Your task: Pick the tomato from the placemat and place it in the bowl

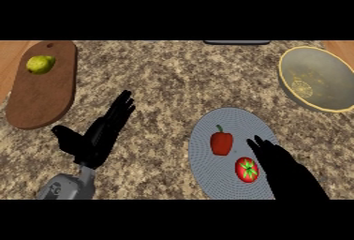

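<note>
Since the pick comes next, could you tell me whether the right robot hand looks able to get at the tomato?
Probably yes: the right robot hand sits open right beside the tomato on the placemat, with nothing between them.

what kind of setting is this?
Likely a kitchen counter: speckled granite top, wooden cutting board bearing a lemon, plus a placemat with tomato and red pepper.

You are looking at the tomato (247, 169) lying near the placemat's (207, 136) lower edge beside a red pepper (221, 143). Your right hand (287, 171) is hovering open just beside the tomato. The bowl (318, 77) is sitting at the worktop's (166, 79) right edge.
</note>
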`<action>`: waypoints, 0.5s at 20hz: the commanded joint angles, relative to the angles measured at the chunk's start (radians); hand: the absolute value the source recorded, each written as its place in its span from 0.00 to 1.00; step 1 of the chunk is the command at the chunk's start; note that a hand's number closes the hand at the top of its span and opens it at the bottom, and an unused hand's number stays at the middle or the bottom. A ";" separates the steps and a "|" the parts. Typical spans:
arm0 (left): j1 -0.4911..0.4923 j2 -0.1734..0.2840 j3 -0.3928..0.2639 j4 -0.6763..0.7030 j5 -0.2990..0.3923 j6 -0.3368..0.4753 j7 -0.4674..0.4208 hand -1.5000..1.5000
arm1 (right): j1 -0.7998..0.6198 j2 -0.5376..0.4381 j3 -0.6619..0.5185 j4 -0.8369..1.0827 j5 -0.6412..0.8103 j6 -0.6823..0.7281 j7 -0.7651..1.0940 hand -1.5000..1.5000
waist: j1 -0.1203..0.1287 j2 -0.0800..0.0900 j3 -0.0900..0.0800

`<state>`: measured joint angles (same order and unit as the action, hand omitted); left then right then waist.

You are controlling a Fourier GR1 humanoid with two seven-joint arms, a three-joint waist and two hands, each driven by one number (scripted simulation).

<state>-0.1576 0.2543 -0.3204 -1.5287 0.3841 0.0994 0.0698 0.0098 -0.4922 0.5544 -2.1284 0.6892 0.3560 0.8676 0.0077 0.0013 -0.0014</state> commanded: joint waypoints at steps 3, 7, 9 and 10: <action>0.010 0.005 0.053 0.035 0.002 -0.058 -0.012 0.50 | -0.088 0.035 -0.091 0.109 -0.066 0.150 0.043 0.00 | -0.004 0.000 0.001; -0.016 -0.043 0.054 0.064 -0.046 -0.034 0.001 0.50 | -0.007 0.115 0.047 0.074 0.065 0.123 0.106 0.00 | -0.011 -0.002 0.001; -0.056 -0.035 0.074 -0.004 -0.040 -0.015 0.080 0.50 | -0.044 0.069 -0.047 0.203 0.042 0.114 -0.022 0.00 | -0.009 -0.001 0.002; -0.052 -0.049 0.070 -0.016 -0.050 -0.011 0.108 0.50 | -0.118 0.158 -0.035 0.174 0.027 0.193 0.077 0.00 | -0.006 -0.002 0.001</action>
<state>-0.1788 0.2272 -0.2626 -1.5271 0.3564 0.0737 0.1170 -0.0527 -0.3998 0.5252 -1.9791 0.7122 0.4620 0.8789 0.0016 0.0002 -0.0001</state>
